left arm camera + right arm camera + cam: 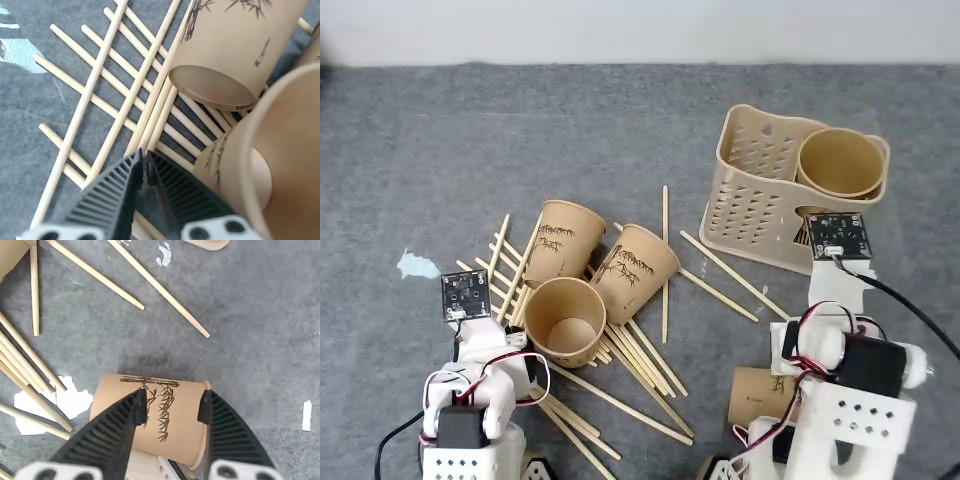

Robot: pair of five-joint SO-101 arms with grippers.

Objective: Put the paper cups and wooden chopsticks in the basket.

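Lying sideways: tan paper cup [170, 425], bamboo print, rim seemingly intact.

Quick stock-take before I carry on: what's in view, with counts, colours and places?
paper cups: five, tan; three clustered on the chopsticks, one in the basket, one lying by the right arm
wooden chopsticks: many, pale; scattered, mostly under the three cups
basket: one, beige; far right of the table
scraps: several, white or pale blue; on the table
table: grey
left gripper: black, shut, over chopsticks
right gripper: black, open, over the lying cup
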